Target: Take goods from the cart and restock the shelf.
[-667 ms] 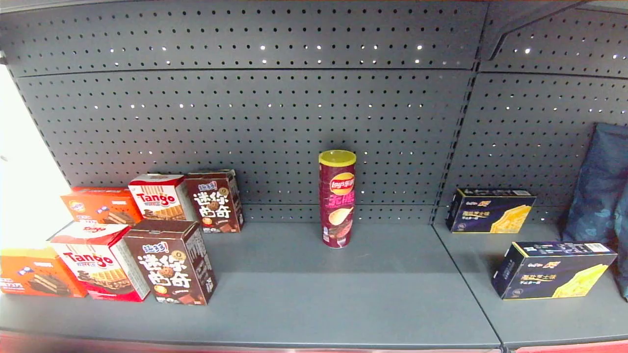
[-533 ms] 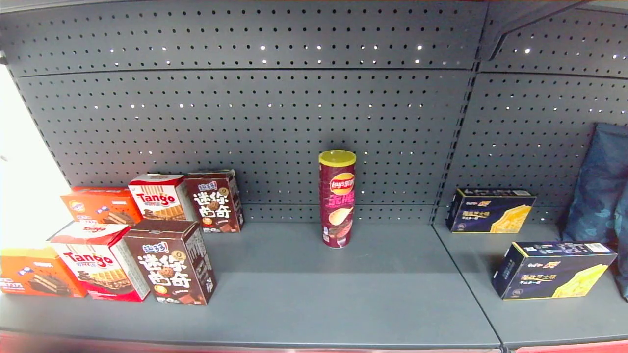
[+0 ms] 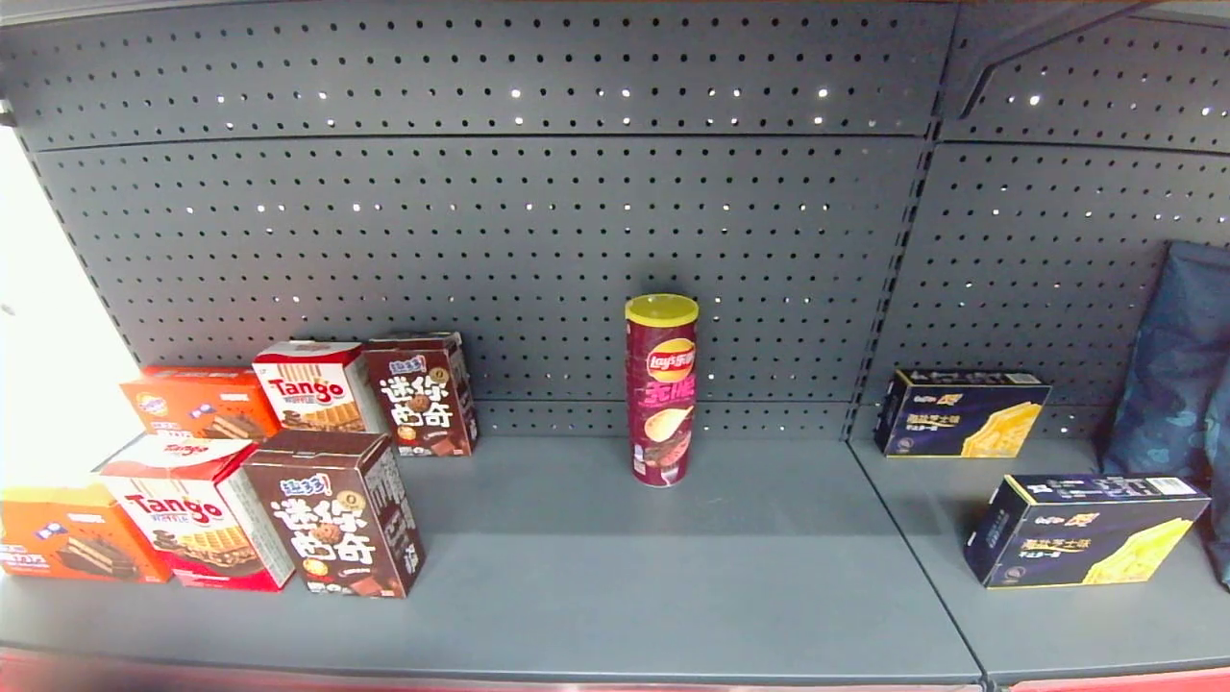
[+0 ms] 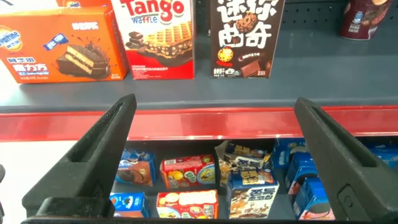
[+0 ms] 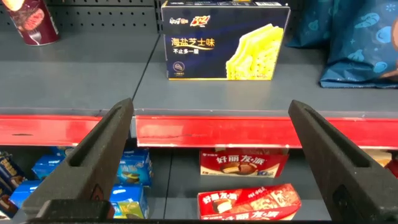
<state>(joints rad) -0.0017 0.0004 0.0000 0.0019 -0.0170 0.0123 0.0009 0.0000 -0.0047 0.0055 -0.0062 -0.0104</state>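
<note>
A maroon chips can with a yellow lid stands upright at the back middle of the grey shelf. Brown cookie boxes, red-and-white wafer boxes and orange cake boxes stand at the shelf's left. Two dark blue cracker boxes lie on the right section. My left gripper hangs open in front of the red shelf edge, below the brown cookie box. My right gripper is open too, facing the shelf edge below a dark blue cracker box.
A pegboard wall backs the shelf. Dark blue bags lean at the far right. A lower shelf holds several snack boxes and red boxes. Bare shelf floor lies on both sides of the can.
</note>
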